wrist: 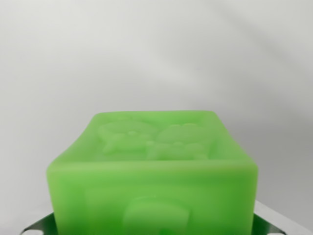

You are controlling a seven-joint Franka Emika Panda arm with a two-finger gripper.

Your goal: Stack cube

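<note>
A soft green cube [154, 166] fills the lower middle of the wrist view, very close to the camera. Its top face carries raised figures and its near face an embossed shape. My gripper [151, 229] sits at the bottom edge, with a metal finger [36, 227] showing at the cube's left side and another at its right [266, 226]. Both fingers lie against the cube's sides, so the gripper is shut on it. The fingertips themselves are hidden by the cube. No second cube is in view.
A plain, blurred white-grey surface [156, 54] lies behind and above the cube, with faint soft shadows across it.
</note>
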